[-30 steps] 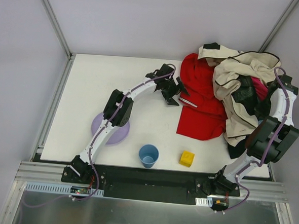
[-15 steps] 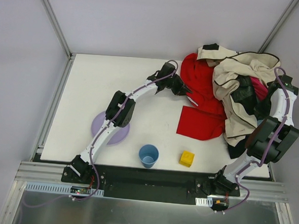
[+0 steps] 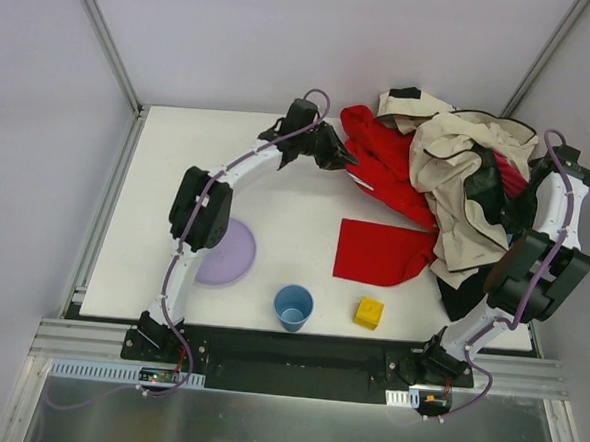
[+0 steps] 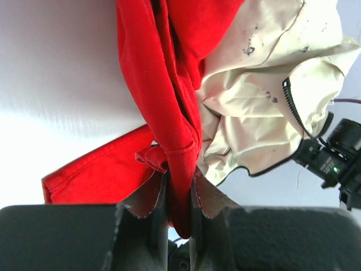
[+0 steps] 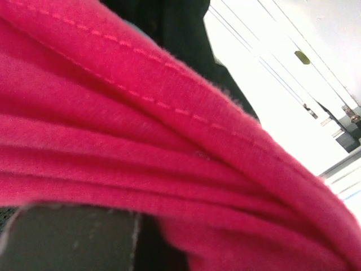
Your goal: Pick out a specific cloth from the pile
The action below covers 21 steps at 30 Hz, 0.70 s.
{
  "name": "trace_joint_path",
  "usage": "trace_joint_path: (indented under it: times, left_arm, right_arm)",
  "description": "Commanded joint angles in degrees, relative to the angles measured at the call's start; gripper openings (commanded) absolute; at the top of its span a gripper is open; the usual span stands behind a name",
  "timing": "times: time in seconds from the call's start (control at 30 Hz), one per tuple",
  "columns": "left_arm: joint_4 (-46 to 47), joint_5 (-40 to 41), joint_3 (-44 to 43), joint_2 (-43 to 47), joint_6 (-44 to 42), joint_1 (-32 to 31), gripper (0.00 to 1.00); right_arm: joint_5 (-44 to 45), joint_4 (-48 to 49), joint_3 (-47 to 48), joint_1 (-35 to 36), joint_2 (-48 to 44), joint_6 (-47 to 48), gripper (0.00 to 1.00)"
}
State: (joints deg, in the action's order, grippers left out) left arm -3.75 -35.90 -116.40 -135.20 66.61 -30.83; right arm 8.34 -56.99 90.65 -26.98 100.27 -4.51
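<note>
The bright red cloth [image 3: 378,251] lies stretched from the pile's left side out over the white table. One bunched end of it is lifted at the far middle. My left gripper [image 3: 346,159] is shut on that end. The left wrist view shows a fold of the cloth [image 4: 163,84] pinched between the left gripper's [image 4: 179,189] jaws. The pile [image 3: 464,166], mostly a cream-and-black jacket [image 4: 265,96], sits at the far right. My right arm [image 3: 562,197] reaches into it. A magenta cloth [image 5: 169,141] fills the right wrist view and hides the jaws, leaving only a dark finger [image 5: 67,237] showing.
A purple plate [image 3: 223,252] lies at the left beside the left arm. Near the table's front edge stand a blue cup [image 3: 293,306] and a yellow block [image 3: 369,312]. Metal frame posts rise at the back corners.
My left gripper shut on the red cloth's edge and moved left and toward the back, dragging the cloth out leftward. The jacket shifted slightly left. The right arm stayed put.
</note>
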Motion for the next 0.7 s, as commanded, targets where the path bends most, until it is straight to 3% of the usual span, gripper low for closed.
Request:
trace_joint_path:
  times: [0.0, 0.23, 0.4, 0.43, 0.6, 0.67]
  left_arm:
    - [2.69, 2.14, 7.66, 15.12, -5.78, 6.83, 0.00]
    - [2.69, 7.59, 23.48, 27.96, -8.86, 10.17, 0.00]
    - [0.42, 3.92, 24.47, 27.80, -11.41, 9.48, 0.00]
    - [-0.72, 3.39, 23.94, 26.75, -11.85, 9.12, 0.05]
    - [-9.50, 3.20, 18.41, 22.09, -14.04, 5.79, 0.57]
    - [-12.58, 2.68, 15.08, 19.46, -15.53, 4.38, 0.72]
  right_arm:
    - [1.68, -1.63, 0.85, -1.23, -1.74, -1.02, 0.01]
    - [2.12, -1.37, 0.49, -2.37, -1.75, -1.20, 0.01]
    - [1.16, -1.28, 0.67, -2.55, -1.30, -1.37, 0.01]
    - [1.07, -1.28, 0.75, -2.55, -1.13, -1.38, 0.01]
    - [0.80, -1.28, 0.76, -2.55, -1.22, -1.29, 0.01]
    - [0.80, -1.28, 0.58, -2.55, -1.30, -1.29, 0.01]
